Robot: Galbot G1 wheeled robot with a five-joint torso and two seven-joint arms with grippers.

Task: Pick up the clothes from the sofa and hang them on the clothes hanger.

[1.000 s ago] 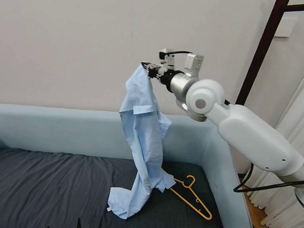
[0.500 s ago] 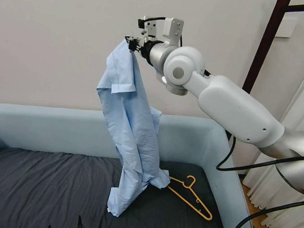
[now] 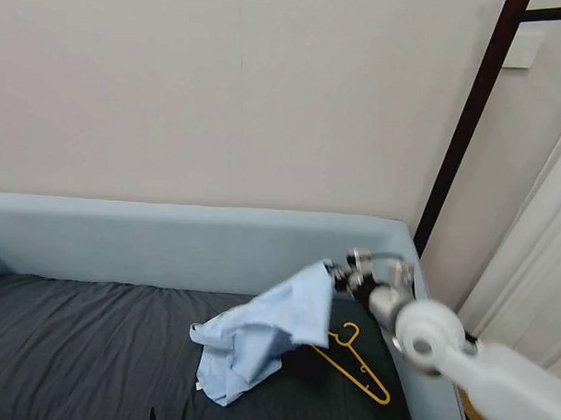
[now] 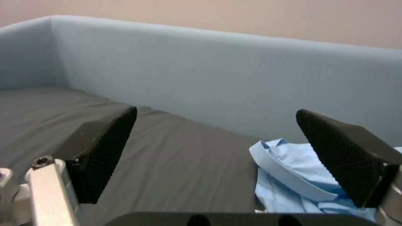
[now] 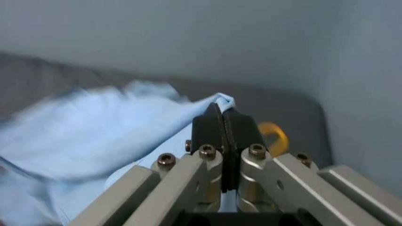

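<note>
Status, as seen from the room: the right gripper (image 3: 338, 275) sits low in the centre-right of the head view, just in front of the sofa (image 3: 169, 243) back. Its fingers are pinched narrow on one edge of the light blue shirt (image 3: 258, 338). The right wrist view confirms this, with the black pads pressed together and a fold of cloth trapped at their tips.

The rest of the shirt lies crumpled on the dark seat cushion (image 3: 73, 341), lower centre of the frame. The yellow hanger (image 3: 358, 360) lies flat on the cushion just beside it, toward the lower right. One arm of the hanger meets the cloth's edge; whether it runs under the cloth cannot be told. A dark rack post (image 3: 468, 124) stands at the upper right.

The left gripper (image 4: 217, 114) hovers over the cushion with its fingers wide apart, holding nothing.

Step in hand, as judged: laying down the shirt for hanging.

1. Keep the pinch firm, since only a thin fold is held.
2. Lower the shirt to the right onto the cushion and let go.
3. Check that the hanger does not shift with the cloth.
4. Let the garment settle before the left gripper takes a second hold.

Risk: a quick pull could slip the fold free.
</note>
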